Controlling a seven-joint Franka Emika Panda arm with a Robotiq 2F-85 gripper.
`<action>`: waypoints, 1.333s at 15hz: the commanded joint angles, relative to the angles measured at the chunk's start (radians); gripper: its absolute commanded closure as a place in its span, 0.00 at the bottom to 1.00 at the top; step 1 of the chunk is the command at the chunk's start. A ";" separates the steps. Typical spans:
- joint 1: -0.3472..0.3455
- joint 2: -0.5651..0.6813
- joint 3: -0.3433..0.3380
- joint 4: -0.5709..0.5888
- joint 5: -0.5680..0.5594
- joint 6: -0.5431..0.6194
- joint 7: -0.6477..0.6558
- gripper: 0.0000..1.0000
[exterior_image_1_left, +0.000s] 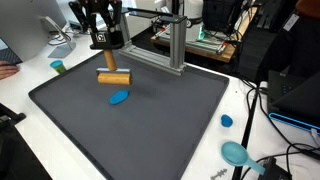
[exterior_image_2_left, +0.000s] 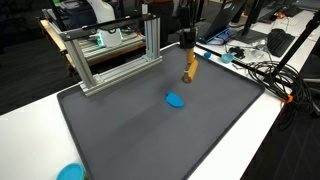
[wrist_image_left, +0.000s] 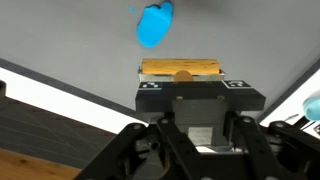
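My gripper (exterior_image_1_left: 104, 45) is shut on the thin handle of a wooden mallet-like piece (exterior_image_1_left: 113, 76), which hangs head down over the far part of the grey mat (exterior_image_1_left: 150, 130). The head does not touch the mat. In the wrist view the wooden head (wrist_image_left: 180, 69) lies crosswise just beyond my gripper (wrist_image_left: 192, 84). A small blue oval object (exterior_image_1_left: 119, 97) lies on the mat a little in front of the head; it also shows in the wrist view (wrist_image_left: 154, 24) and in an exterior view (exterior_image_2_left: 176, 100), close to the hanging wooden piece (exterior_image_2_left: 189, 65).
An aluminium frame (exterior_image_1_left: 165, 40) stands at the mat's far edge, close to the arm. Off the mat lie a small blue cap (exterior_image_1_left: 226, 121), a teal scoop (exterior_image_1_left: 236, 153) and a teal cup (exterior_image_1_left: 58, 67). Cables (exterior_image_2_left: 265, 70) and monitors crowd the table's sides.
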 joint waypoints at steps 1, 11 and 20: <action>-0.031 0.061 0.013 0.067 0.116 -0.133 -0.204 0.79; -0.074 0.017 -0.023 0.037 0.050 -0.163 -0.604 0.79; -0.093 0.055 -0.057 0.086 0.060 -0.137 -0.790 0.79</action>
